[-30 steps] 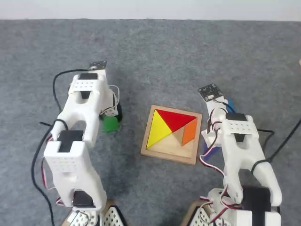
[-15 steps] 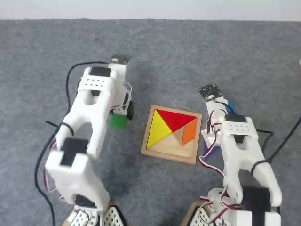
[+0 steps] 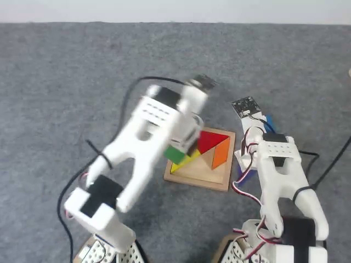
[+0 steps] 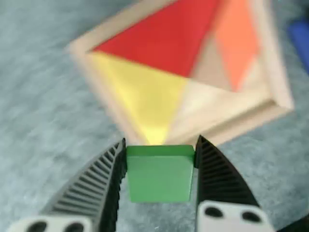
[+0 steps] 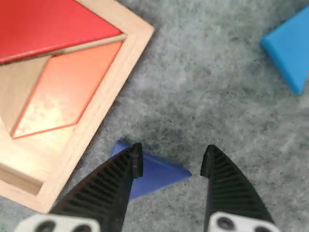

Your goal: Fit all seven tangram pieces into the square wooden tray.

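The square wooden tray (image 3: 225, 184) (image 4: 275, 72) (image 5: 126, 63) lies mid-table holding a red triangle (image 3: 207, 139) (image 4: 164, 38) (image 5: 43, 24), a yellow triangle (image 3: 185, 162) (image 4: 145, 99) and an orange parallelogram (image 3: 220, 154) (image 4: 236, 41) (image 5: 67, 94). My left gripper (image 3: 181, 149) (image 4: 160, 154) hangs over the tray's left side, shut on a green square piece (image 3: 175, 154) (image 4: 159, 173). My right gripper (image 5: 171, 157) stands open just right of the tray, its fingers astride a dark blue triangle (image 5: 152, 173) (image 3: 245, 176). A lighter blue piece (image 5: 289, 48) (image 3: 267, 120) lies farther out on the carpet.
Grey carpet (image 3: 82, 60) covers the table. The right arm's body (image 3: 282, 175) stands close along the tray's right edge. Cables (image 3: 329, 164) trail beside both arms.
My left arm has swung right from the carpet to above the tray's left side, carrying the green square. The right arm has stayed still.
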